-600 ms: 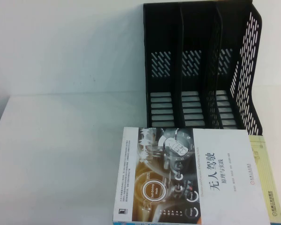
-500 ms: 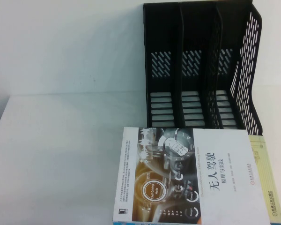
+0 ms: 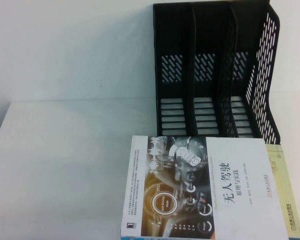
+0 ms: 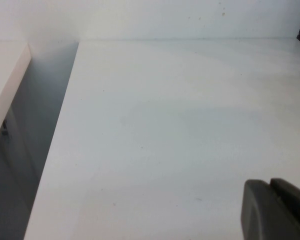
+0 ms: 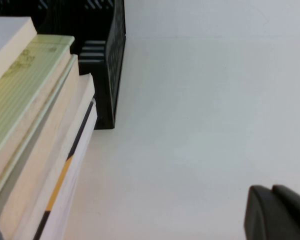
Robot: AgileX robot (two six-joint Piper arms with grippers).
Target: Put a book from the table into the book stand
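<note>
High view: book flat, spine toward near edge, long axis left to right.

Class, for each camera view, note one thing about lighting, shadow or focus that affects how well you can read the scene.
High view: the white table is washed out, the black book stand sits dark with little detail, and the book title stays readable. Left wrist view: soft grey shading on bare tabletop, the left gripper a blurred dark shape at the edge. Right wrist view: stacked book edges are soft, the right gripper blurred too.
</note>
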